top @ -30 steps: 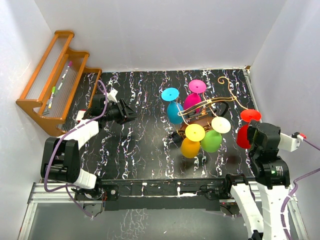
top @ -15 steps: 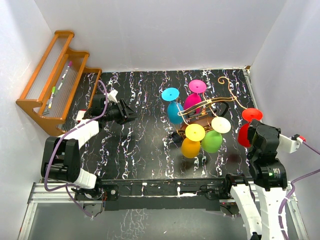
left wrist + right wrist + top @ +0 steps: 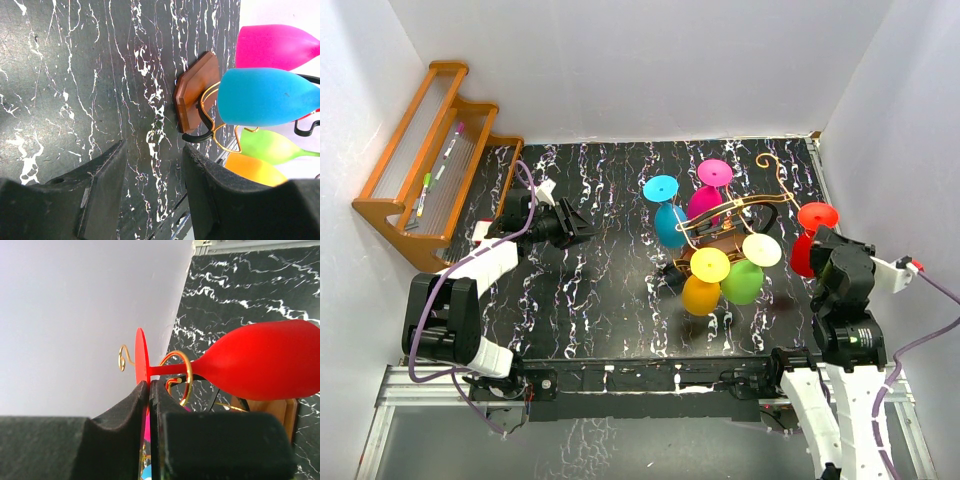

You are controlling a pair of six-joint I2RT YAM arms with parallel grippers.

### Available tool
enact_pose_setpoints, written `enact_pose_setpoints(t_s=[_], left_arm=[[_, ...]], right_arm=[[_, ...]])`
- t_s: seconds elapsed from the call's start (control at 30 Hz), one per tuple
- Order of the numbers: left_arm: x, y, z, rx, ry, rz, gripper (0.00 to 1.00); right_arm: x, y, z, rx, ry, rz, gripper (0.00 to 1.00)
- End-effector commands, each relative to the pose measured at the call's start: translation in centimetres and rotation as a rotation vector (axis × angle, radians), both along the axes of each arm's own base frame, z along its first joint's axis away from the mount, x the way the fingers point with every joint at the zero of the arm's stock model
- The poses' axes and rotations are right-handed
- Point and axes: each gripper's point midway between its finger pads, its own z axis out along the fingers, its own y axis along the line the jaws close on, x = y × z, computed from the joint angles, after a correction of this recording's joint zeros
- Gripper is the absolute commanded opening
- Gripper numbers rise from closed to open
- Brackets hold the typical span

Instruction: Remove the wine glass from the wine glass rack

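Observation:
The wine glass rack [image 3: 758,204] is a gold wire frame on a dark wooden base [image 3: 196,92], right of the table's middle. A red wine glass [image 3: 804,252] hangs foot-up at its right end. My right gripper [image 3: 149,383] is shut on the edge of the red glass's round foot [image 3: 140,356]. A gold wire loop [image 3: 188,374] curves around the stem, with the red bowl [image 3: 265,360] to the right. My left gripper [image 3: 582,228] is open and empty over the table, left of the rack, and also shows in the left wrist view [image 3: 152,150].
Blue [image 3: 669,224], magenta [image 3: 705,202], orange [image 3: 701,294] and green [image 3: 744,282] glasses hang on the rack. An orange-brown stepped shelf [image 3: 392,205] with pens stands at the far left. White walls close in the table; the right wall is near the red glass.
My right gripper and the red glass have shifted a little toward the back of the table. The left arm has not moved.

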Motion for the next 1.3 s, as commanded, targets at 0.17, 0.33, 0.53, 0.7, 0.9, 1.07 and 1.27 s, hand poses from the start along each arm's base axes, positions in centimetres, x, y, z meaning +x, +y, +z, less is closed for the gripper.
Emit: enact_pose_setpoints(t_s=[0.17, 0.33, 0.53, 0.7, 0.9, 1.07, 1.27], left_arm=[[0.4, -0.2, 1.1, -0.005, -0.035, -0.019, 0.46], [0.4, -0.2, 1.3, -0.006, -0.038, -0.02, 0.46], [0.3, -0.2, 1.4, -0.008, -0.04, -0.019, 0.46], [0.2, -0.1, 1.5, -0.002, -0.046, -0.019, 0.46], [0.1, 0.0, 1.7, 0.007, -0.059, -0.015, 0.46], [0.1, 0.0, 2.0, 0.011, -0.066, -0.018, 0.46], [-0.2, 0.6, 2.5, 0.049, -0.094, -0.005, 0.46]], right_arm=[[2.7, 4.4, 3.5, 0.002, -0.078, 0.252, 0.08], [1.0, 5.4, 4.1, 0.0, -0.01, 0.318, 0.08], [-3.3, 4.6, 4.9, -0.013, 0.023, 0.279, 0.08], [-6.1, 4.0, 4.1, -0.01, 0.089, 0.251, 0.08], [-9.1, 2.8, 4.3, -0.044, 0.14, 0.201, 0.08], [-9.0, 1.7, 7.4, -0.21, 0.177, 0.201, 0.08], [-5.2, 2.1, 13.2, -0.524, 0.166, 0.313, 0.08]])
